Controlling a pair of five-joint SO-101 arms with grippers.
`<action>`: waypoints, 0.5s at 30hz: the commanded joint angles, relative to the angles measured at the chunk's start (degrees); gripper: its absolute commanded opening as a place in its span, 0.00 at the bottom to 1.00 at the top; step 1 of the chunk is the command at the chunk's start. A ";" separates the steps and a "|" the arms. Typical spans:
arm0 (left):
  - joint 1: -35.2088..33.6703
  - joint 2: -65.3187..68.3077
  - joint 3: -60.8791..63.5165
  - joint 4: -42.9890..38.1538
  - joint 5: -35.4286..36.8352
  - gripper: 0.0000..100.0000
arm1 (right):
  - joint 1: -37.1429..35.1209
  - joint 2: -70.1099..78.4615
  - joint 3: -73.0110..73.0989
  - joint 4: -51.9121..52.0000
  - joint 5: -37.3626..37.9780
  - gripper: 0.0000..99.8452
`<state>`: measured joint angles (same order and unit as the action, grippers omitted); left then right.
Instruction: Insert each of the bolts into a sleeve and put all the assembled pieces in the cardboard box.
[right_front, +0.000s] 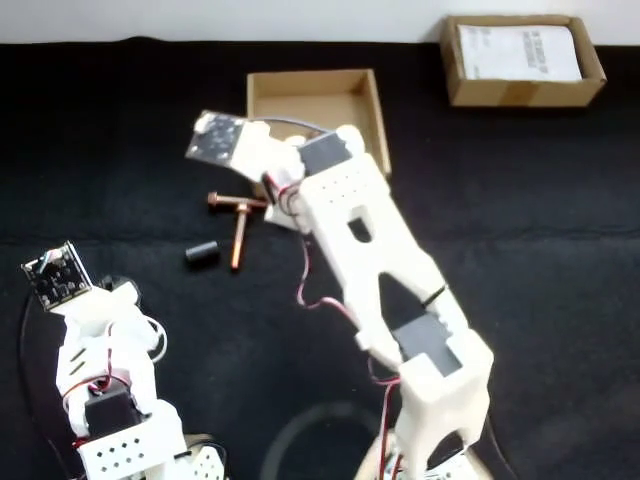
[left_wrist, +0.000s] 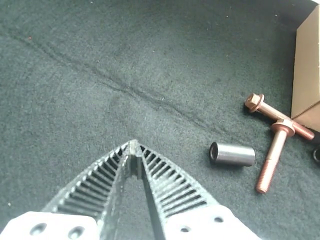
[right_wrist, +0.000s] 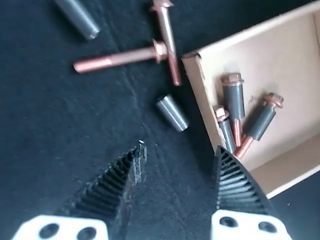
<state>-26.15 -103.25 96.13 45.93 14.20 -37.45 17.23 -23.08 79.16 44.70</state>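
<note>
My right gripper (right_wrist: 180, 152) hangs open just above a short dark sleeve (right_wrist: 172, 112) that lies beside the corner of the cardboard box (right_wrist: 200, 95). Three assembled bolt-and-sleeve pieces (right_wrist: 233, 97) lie inside that box. Two bare copper bolts (right_wrist: 120, 57) cross each other on the black cloth, with a second sleeve (right_wrist: 77, 15) beyond them. My left gripper (left_wrist: 134, 147) is shut and holds nothing, low over the cloth and a short way from that sleeve (left_wrist: 232, 154) and the crossed bolts (left_wrist: 272, 155). From above, the right arm (right_front: 340, 200) stretches to the box (right_front: 315, 78).
A second cardboard box (right_front: 520, 92) with a white sheet inside stands at the far right back. The left arm (right_front: 100, 330) stands at the near left. The bolts (right_front: 238, 235) and a sleeve (right_front: 202, 253) lie between the two arms on black cloth.
</note>
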 joint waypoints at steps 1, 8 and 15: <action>-0.66 -0.48 1.01 0.18 0.00 0.01 | -2.51 -3.91 0.31 1.54 -0.97 0.20; -0.92 -0.48 1.01 0.26 0.00 0.01 | -0.31 0.57 8.40 -5.14 7.82 0.20; -1.80 -0.57 1.01 0.26 0.00 0.01 | 3.38 8.40 4.70 -11.47 13.45 0.20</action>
<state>-27.21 -103.25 96.13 46.11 14.20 -36.04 24.18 -15.16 69.76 55.78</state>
